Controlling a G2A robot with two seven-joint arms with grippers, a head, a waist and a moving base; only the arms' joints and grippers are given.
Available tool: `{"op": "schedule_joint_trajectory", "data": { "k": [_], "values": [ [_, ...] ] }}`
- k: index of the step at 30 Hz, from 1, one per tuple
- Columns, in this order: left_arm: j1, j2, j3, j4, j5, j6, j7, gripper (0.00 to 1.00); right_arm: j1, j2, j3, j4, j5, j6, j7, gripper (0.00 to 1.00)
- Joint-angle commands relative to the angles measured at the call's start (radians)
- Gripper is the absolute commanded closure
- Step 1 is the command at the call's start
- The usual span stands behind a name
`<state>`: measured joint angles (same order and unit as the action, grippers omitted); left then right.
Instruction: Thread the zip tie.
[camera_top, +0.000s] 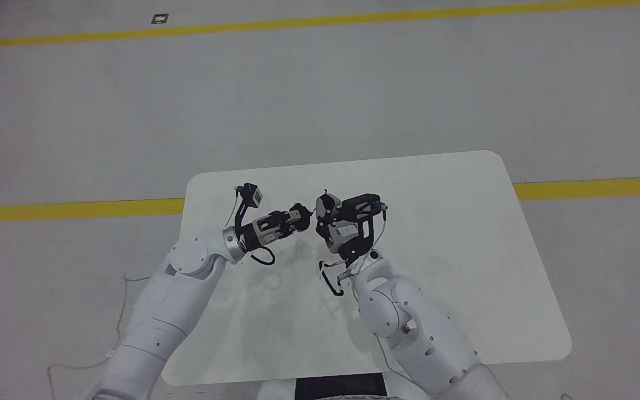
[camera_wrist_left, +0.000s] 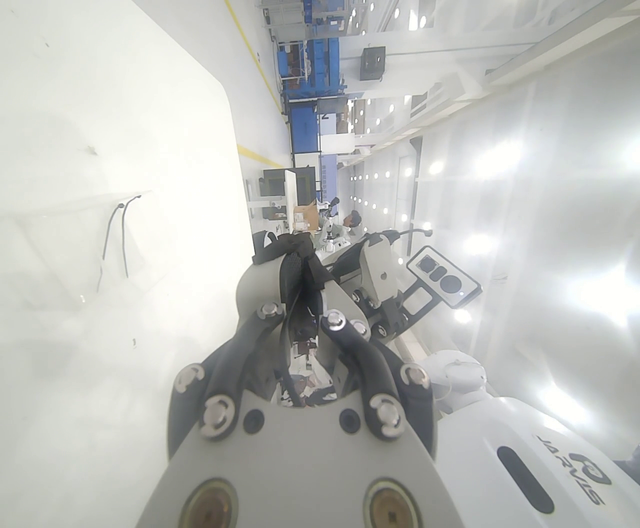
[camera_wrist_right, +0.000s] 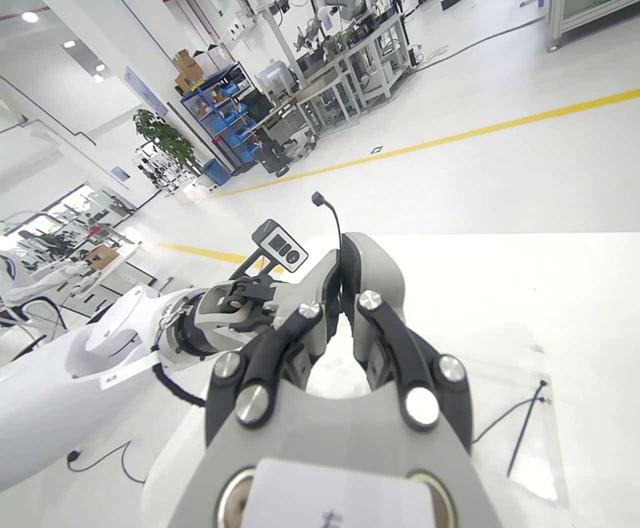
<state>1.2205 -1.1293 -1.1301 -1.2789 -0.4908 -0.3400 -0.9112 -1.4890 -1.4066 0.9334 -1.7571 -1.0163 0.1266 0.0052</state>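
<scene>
The white table (camera_top: 450, 200) lies below both grippers. Well apart from them on it is a clear tray (camera_wrist_right: 547, 452) holding two spare black ties (camera_wrist_right: 522, 422). The tray's edges are faint and hard to trace. The right gripper (camera_wrist_right: 343, 260) has its pads pressed together, pinching the zip tie (camera_wrist_right: 336, 220), whose head stands above the fingertips. Tip to tip with it, the left gripper (camera_wrist_left: 299, 272) is likewise closed, a thin black strap running between its fingers; where that strap ends is hidden.

grippers: left gripper (camera_top: 303, 213) beside right gripper (camera_top: 322, 207), above table (camera_top: 460, 310).
zip tie (camera_wrist_right: 336, 225): between right gripper's fingers (camera_wrist_right: 375, 265) (head beyond them).
spare ties (camera_wrist_right: 522, 415): on sheet (camera_wrist_right: 547, 465), on table.
</scene>
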Motion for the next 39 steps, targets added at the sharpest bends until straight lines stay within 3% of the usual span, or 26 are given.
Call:
{"op": "schedule_joint_trajectory", "data": {
  "k": [1,25,39],
  "values": [
    [0.0,0.0,0.0,0.0,0.0,0.0,0.0,1.0,0.0,-0.001,0.001,0.0,-0.001,-0.001,0.0,1.0],
    [0.0,0.0,0.0,0.0,0.0,0.0,0.0,1.0,0.011,-0.011,0.0,0.025,-0.01,0.003,0.014,1.0],
    [0.0,0.0,0.0,0.0,0.0,0.0,0.0,1.0,-0.035,-0.007,0.04,-0.034,0.014,-0.02,-0.016,1.0]
  ]
}}
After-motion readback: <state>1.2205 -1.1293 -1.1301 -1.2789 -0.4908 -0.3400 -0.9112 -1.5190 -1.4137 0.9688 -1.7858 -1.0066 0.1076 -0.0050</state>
